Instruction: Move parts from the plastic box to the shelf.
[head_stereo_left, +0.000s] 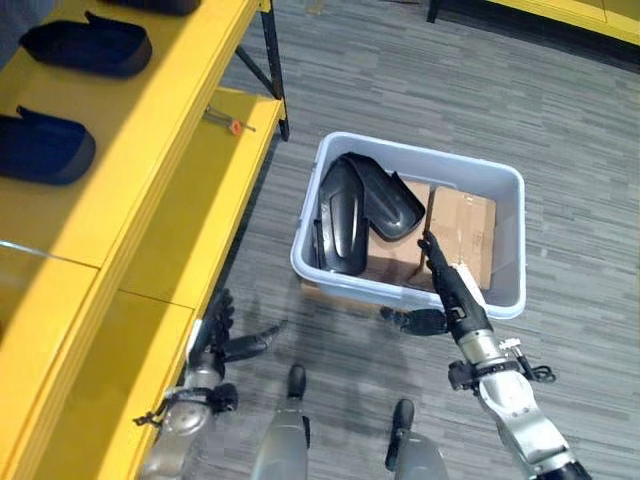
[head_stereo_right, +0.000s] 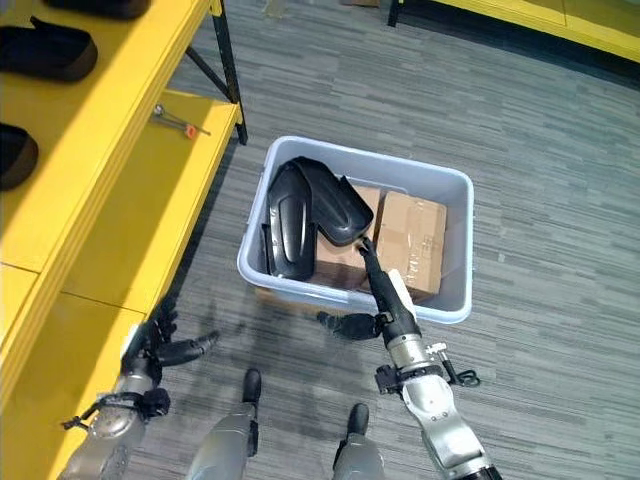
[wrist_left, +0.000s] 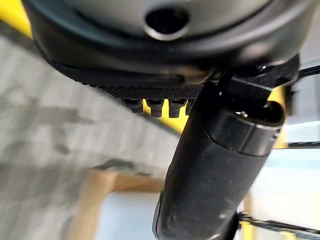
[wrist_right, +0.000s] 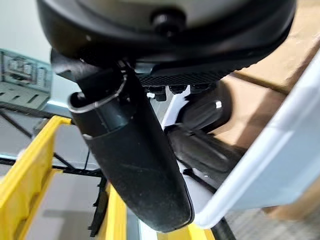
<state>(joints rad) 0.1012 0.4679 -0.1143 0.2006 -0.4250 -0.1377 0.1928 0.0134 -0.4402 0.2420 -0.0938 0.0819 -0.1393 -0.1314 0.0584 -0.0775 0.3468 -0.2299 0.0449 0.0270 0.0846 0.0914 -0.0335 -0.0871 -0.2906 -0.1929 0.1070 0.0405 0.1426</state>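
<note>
The left hand (head_stereo_left: 222, 335) is being held low beside the yellow shelf (head_stereo_left: 150, 190), fingers spread and empty. The right hand (head_stereo_left: 447, 280) is being stretched, fingers straight, over the plastic box (head_stereo_left: 500, 185), where black parts (head_stereo_left: 345, 215) are lying on cardboard boxes (head_stereo_left: 465, 225).

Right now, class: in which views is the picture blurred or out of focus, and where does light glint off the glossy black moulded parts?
Left wrist view: the floor past the left hand is smeared. Right wrist view: the distant floor and the yellow shelf look soft. Left eye view: pale sheen on the glossy black moulded parts.
</note>
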